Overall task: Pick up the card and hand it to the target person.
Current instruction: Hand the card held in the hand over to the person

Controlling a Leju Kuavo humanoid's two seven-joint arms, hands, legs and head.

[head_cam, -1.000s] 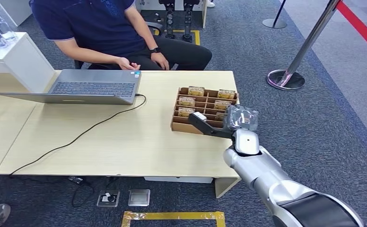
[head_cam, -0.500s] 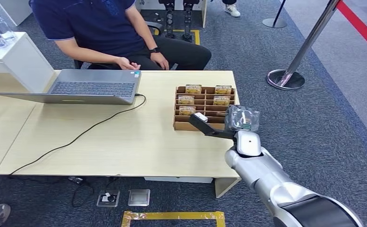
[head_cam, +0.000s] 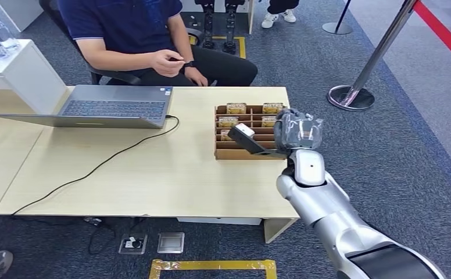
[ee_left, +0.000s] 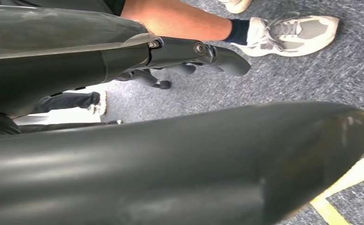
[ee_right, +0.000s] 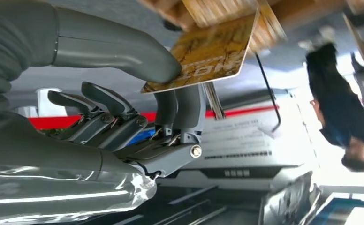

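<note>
In the right wrist view a gold card (ee_right: pixel 208 51) is pinched between the thick grey thumb and the dark fingers (ee_right: pixel 180 110) of my right hand, just clear of the brown cardboard box (ee_right: pixel 283 11). In the head view my right hand (head_cam: pixel 293 132) hovers over the right half of that divided box (head_cam: pixel 249 152), which holds several more gold cards (head_cam: pixel 235 108). The person (head_cam: pixel 124 29) in a dark blue shirt sits across the table with one hand (head_cam: pixel 168 61) raised at chest height. My left hand (ee_left: pixel 189 51) hangs beside my body, holding nothing, its fingers loosely extended.
An open grey laptop (head_cam: pixel 113 107) sits at the table's far left, its black cable (head_cam: pixel 95 168) trailing across the wooden table (head_cam: pixel 153 186) to the front edge. A white stand (head_cam: pixel 14 70) is at far left. A stanchion base (head_cam: pixel 351 97) stands on the carpet to the right.
My right hand has risen. The person has lifted a hand from the lap to chest height.
</note>
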